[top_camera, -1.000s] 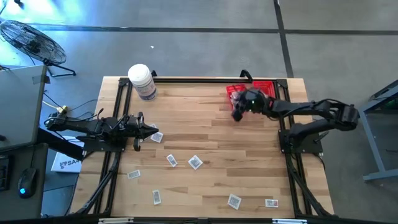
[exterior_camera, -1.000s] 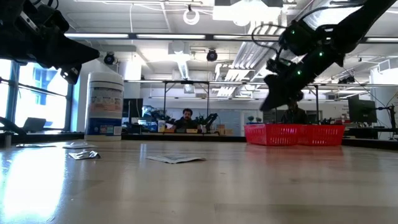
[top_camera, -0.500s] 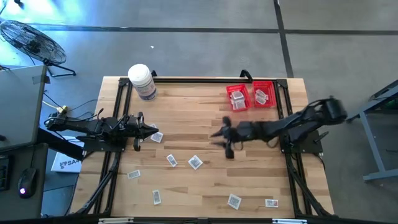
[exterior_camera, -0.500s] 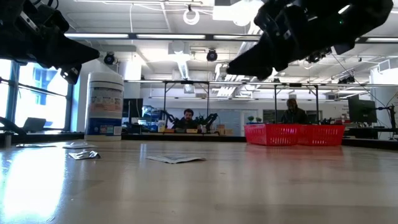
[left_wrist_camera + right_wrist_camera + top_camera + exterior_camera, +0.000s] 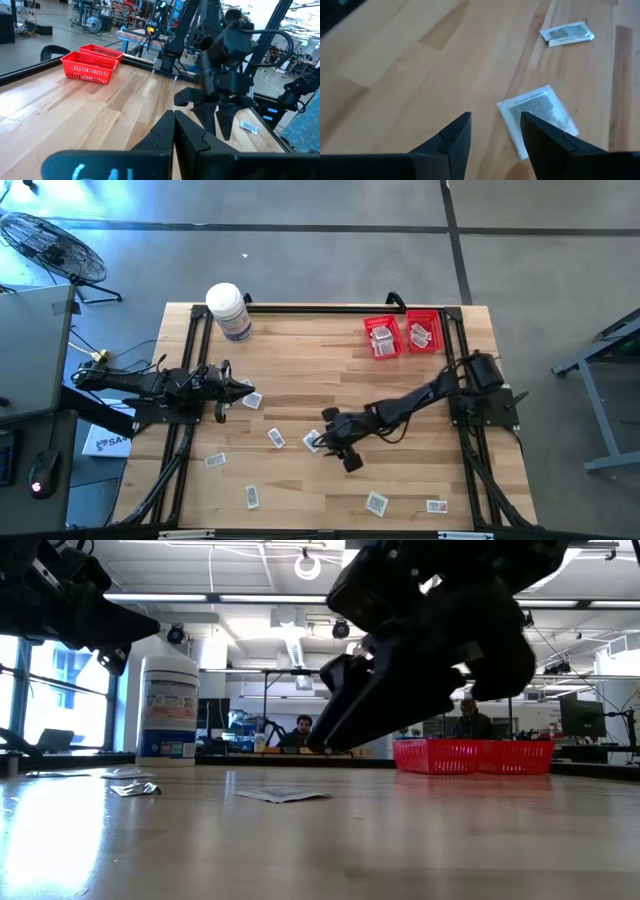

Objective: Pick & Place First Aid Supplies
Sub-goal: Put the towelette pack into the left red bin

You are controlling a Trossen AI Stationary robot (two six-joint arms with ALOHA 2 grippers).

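Several small white first aid packets lie flat on the wooden table [image 5: 400,480]. My right gripper [image 5: 325,439] is open and hovers just above one packet [image 5: 313,441] at the table's middle. In the right wrist view its fingers [image 5: 452,137] stand over the near end of that packet [image 5: 538,116], apart from it. A second packet [image 5: 566,33] lies beyond. My left gripper [image 5: 238,388] is shut and empty at the table's left, beside another packet [image 5: 250,400]. Its shut fingers also show in its wrist view [image 5: 174,131].
Two red mesh baskets [image 5: 402,334] with packets inside stand at the far right. A white bottle [image 5: 229,311] stands at the far left corner. Other packets lie at the middle [image 5: 275,438], near the left [image 5: 215,461], and along the near edge [image 5: 252,497] [image 5: 376,503] [image 5: 436,506].
My right gripper has swung from above the red baskets toward the table's near and left side, and down to the packet at the table's middle. The packets have stayed where they were.
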